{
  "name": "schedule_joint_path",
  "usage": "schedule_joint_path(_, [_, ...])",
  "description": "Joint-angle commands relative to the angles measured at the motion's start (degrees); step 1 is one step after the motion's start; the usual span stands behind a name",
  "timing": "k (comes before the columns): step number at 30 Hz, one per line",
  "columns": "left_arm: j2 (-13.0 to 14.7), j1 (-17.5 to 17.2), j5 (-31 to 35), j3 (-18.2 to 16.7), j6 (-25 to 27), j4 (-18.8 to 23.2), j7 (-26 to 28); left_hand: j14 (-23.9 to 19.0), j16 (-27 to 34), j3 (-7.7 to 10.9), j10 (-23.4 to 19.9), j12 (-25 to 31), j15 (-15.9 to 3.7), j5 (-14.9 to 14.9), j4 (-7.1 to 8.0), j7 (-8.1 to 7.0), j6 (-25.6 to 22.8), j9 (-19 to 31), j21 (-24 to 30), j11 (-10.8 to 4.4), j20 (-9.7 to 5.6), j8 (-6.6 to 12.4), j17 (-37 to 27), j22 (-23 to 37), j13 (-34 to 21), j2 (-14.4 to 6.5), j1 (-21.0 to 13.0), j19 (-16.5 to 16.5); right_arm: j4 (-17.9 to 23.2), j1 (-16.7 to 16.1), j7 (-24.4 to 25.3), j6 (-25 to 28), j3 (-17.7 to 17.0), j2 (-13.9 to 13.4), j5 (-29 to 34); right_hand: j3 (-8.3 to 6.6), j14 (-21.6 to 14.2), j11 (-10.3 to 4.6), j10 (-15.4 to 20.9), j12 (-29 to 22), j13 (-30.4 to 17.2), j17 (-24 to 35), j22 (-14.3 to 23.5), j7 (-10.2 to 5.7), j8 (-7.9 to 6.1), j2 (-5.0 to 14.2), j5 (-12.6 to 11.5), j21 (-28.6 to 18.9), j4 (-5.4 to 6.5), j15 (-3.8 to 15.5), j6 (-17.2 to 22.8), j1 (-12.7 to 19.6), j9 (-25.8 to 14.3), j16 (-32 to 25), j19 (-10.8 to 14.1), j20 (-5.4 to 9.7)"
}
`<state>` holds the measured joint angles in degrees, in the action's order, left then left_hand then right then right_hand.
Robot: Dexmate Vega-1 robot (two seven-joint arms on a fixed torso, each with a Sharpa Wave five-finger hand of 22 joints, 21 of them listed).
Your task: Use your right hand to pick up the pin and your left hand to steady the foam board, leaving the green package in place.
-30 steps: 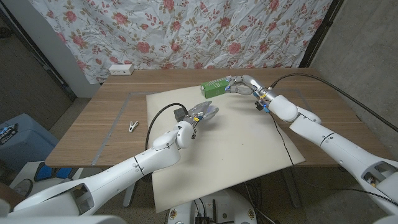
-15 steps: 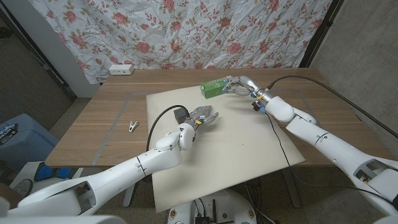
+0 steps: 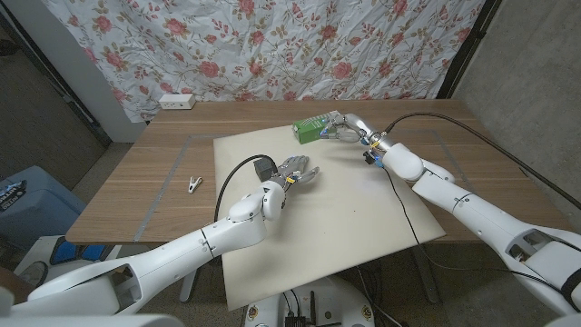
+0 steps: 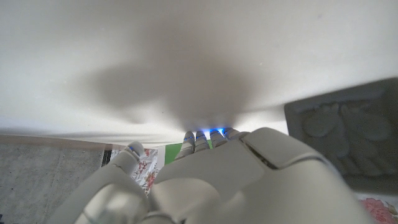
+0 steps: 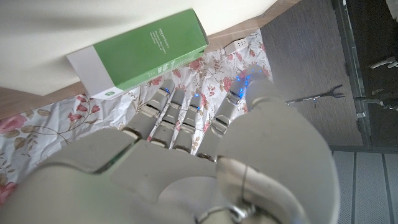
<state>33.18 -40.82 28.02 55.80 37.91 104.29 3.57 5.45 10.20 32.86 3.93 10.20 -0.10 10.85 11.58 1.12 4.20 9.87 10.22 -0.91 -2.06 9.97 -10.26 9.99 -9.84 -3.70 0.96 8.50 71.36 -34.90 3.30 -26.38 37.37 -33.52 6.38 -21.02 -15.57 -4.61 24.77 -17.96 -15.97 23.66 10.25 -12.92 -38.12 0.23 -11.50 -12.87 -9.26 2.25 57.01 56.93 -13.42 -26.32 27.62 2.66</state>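
The white foam board [image 3: 345, 209] lies across the wooden table. A green package [image 3: 310, 129] rests on the board's far edge. My right hand [image 3: 343, 123] hovers just beside the package's right end with its fingers curled in. In the right wrist view the green package [image 5: 146, 50] lies a little beyond those fingers [image 5: 180, 106], and what lies under them is hidden. My left hand [image 3: 295, 168] is over the middle of the board with its fingers spread and nothing in it. The left wrist view has that hand [image 4: 205, 180] close above the foam board [image 4: 186, 50]. I cannot make out a pin.
A small white clip [image 3: 194, 184] lies on the bare wood left of the board. A white power strip [image 3: 176, 101] sits at the table's far left edge. A black cable [image 3: 406, 204] runs from the right wrist across the board's right side.
My right hand has crept left, closer to the green package's end. My left hand has come down a little toward the board and kept its fingers spread.
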Motion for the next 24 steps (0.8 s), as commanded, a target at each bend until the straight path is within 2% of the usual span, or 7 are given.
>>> schedule_joint_path(1, [0.13,-0.31,-0.11,0.09,0.75,0.36,-0.29,-0.07,0.35,-0.26,0.32,0.31,0.32,0.49,0.04,0.16,-0.15,0.11,0.43,0.27,-2.88,0.31,-0.31,0.2,-0.07,-6.6,0.37,0.33,-5.4,1.61,2.28,-3.19,1.59,2.08,2.07,0.2,0.18,-0.07,0.45,0.38,0.01,0.03,0.17,-0.14,-0.07,0.71,-0.41,0.33,0.14,6.01,0.45,-0.04,-0.33,0.12,-0.06,0.04])
schedule_joint_path(9, [0.15,0.07,0.03,0.33,0.72,0.25,-0.78,-0.25,0.44,-0.53,0.22,0.4,0.28,0.51,0.02,-0.02,-0.3,0.11,0.56,0.25,-2.84,0.37,-0.28,0.2,-0.06,-6.62,0.35,0.27,-7.0,2.01,3.46,-3.41,2.35,2.69,3.0,0.28,0.2,-0.22,0.48,0.43,0.03,0.02,0.18,-0.15,0.01,0.73,-0.41,0.37,0.12,6.02,0.48,-0.04,-0.33,0.15,-0.16,0.05])
schedule_joint_path(24, [0.82,0.28,0.3,0.5,0.78,0.87,-1.79,-0.32,0.48,-0.96,0.07,0.51,0.28,0.55,-0.05,-0.36,-0.42,0.12,0.7,0.25,-2.83,0.42,-0.23,0.17,-0.06,-6.67,0.29,0.27,-9.65,3.16,2.8,-2.83,3.94,3.0,3.38,0.41,0.35,-0.31,0.32,0.58,0.06,0.01,0.18,-0.14,0.15,0.79,-0.43,0.41,0.13,6.0,0.49,-0.05,-0.32,0.24,-0.24,0.08])
